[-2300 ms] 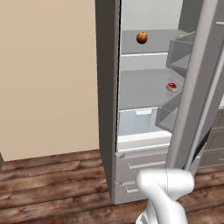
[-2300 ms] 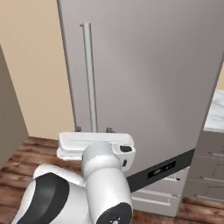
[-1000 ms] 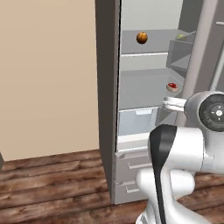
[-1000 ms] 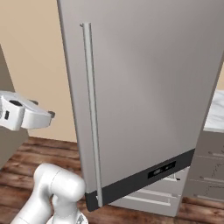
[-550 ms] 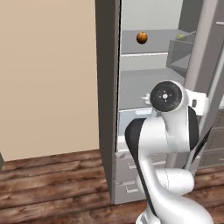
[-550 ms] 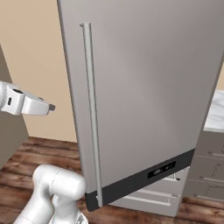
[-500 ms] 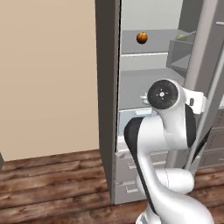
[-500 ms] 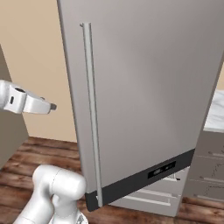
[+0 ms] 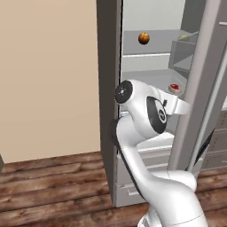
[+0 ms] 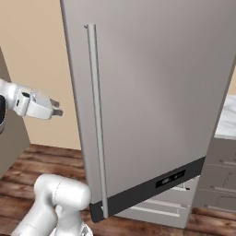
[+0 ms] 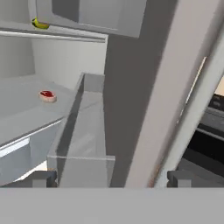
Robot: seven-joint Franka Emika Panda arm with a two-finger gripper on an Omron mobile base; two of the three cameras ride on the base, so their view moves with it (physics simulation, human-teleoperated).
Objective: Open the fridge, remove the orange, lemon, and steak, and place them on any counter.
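The fridge stands open, its door swung out toward me with the bar handle facing the right base camera. The orange sits on an upper shelf. The steak lies on the middle shelf, also at the left of the hand view as the steak. A bit of the lemon peeks from the upper shelf, behind an upper door bin. My gripper is open and empty, held at about steak height between fridge body and door; its fingertips are wide apart.
A grey door bin lies straight ahead of the hand, close below it. The door's thick edge rises just right of my forearm. The counter with dark drawers below shows past the door at the right. A beige wall flanks the fridge on the left.
The arm has unfolded from low in front of the base and swung up into the gap between fridge and door. The gripper stays open. The foods have not moved.
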